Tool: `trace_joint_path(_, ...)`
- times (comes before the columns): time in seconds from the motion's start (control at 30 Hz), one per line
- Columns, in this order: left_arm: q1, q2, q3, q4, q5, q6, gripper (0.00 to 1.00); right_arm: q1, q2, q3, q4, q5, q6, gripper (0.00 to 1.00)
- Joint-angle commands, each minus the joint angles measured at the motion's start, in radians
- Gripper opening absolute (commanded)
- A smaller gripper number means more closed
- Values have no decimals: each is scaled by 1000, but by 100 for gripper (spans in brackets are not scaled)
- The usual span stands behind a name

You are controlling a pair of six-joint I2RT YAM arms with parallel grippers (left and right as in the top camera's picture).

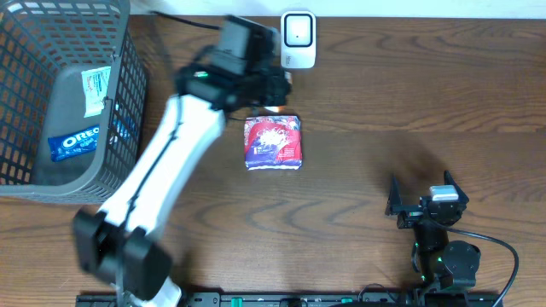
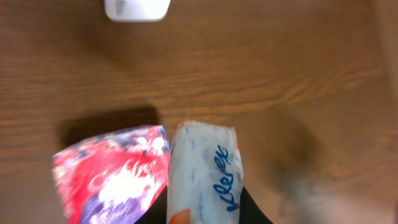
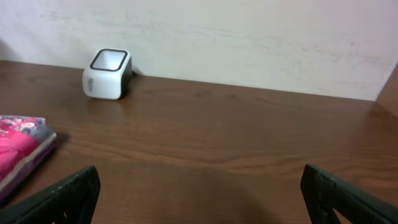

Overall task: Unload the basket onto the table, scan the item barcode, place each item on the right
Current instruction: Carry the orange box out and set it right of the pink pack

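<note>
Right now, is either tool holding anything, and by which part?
The left tool is shut on the Kleenex pack, gripping one short end. The right tool is open, holding nothing.

Soft, even light — the tissue pack (image 2: 202, 168) blurs close-up; faint shadows.

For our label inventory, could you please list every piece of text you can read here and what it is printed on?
"OREO": on the blue packet in the basket.
"Kleenex": in blue script on the white tissue pack.
Too blurred to read: the print on the red and purple pack.
Too small to read: the white label in the basket.
No readable text: the scanner.
</note>
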Motion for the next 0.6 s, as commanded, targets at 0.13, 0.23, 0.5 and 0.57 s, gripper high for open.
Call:
trace_joint_path(0.13, -113, 201, -10, 77, -248, -76, 8, 6, 0, -1, -4, -5, -10, 99)
trace_joint_path(0.23, -144, 268, -10, 87, -281, -76, 9, 6, 0, -1, -4, -5, -10, 99)
trace_joint_path(0.5, -194, 329, -10, 97, -281, -76, 46, 6, 0, -1, -4, -5, -10, 99)
trace_joint_path(0.57, -195, 322, -10, 107, -280, -76, 55, 6, 0, -1, -4, -5, -10, 99)
